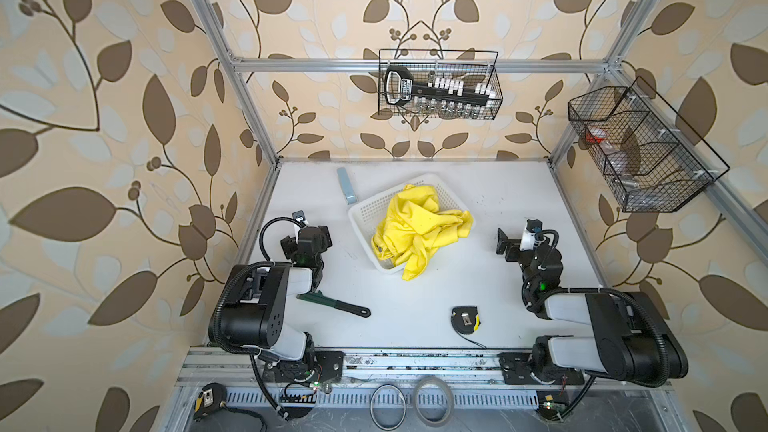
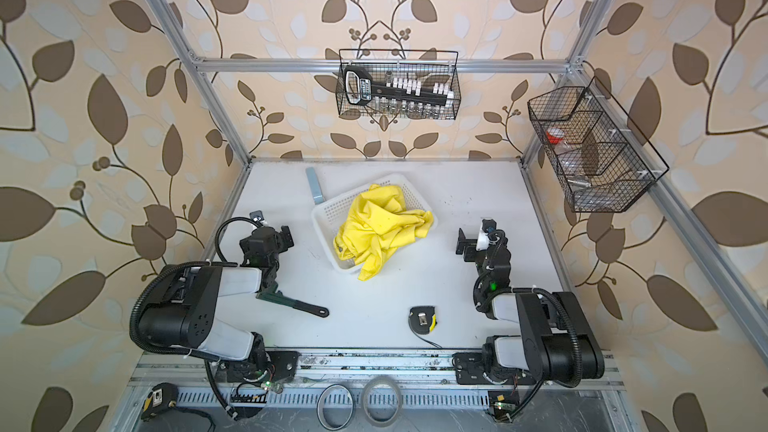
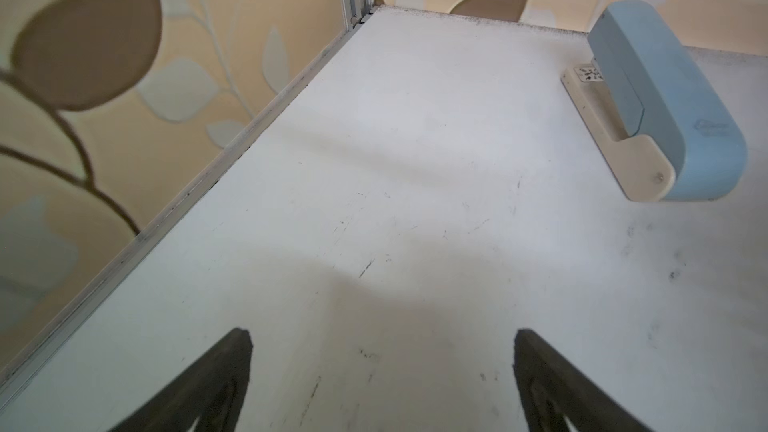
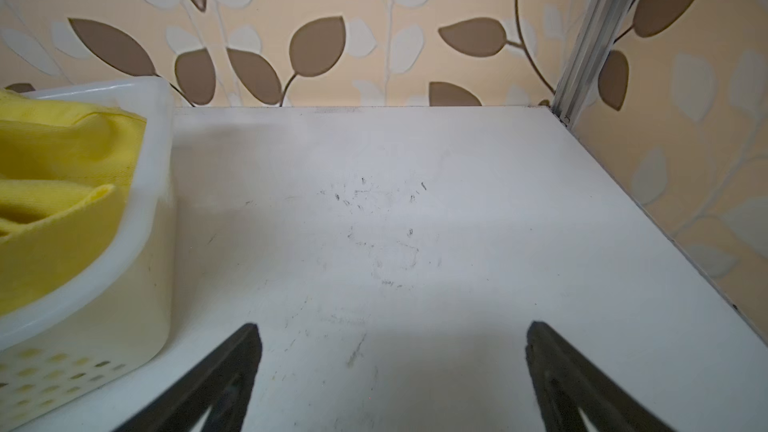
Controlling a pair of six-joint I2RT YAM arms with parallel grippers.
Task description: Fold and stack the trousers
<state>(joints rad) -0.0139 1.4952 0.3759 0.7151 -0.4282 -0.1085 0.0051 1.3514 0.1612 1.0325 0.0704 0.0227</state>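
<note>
The trousers [image 1: 415, 230] [image 2: 380, 230] are bright yellow cloth, crumpled in a heap in the white perforated basket [image 1: 365, 209] [image 2: 328, 214] at mid-table in both top views. One end spills over the basket's near rim onto the table. In the right wrist view, the trousers [image 4: 50, 168] lie inside the basket's corner [image 4: 153, 201]. My left gripper [image 1: 305, 238] [image 2: 268, 238] [image 3: 382, 332] is open over bare table, left of the basket. On the basket's right, my right gripper [image 1: 508, 245] [image 2: 463, 243] [image 4: 393, 325] is open and empty too.
A blue stapler [image 1: 347, 187] [image 3: 665, 110] lies behind the basket at the left. A green-and-black wrench [image 1: 336, 303] lies by the left arm, a tape measure [image 1: 465, 317] at front centre. Two wire baskets [image 1: 440, 85] [image 1: 640, 151] hang on the frame.
</note>
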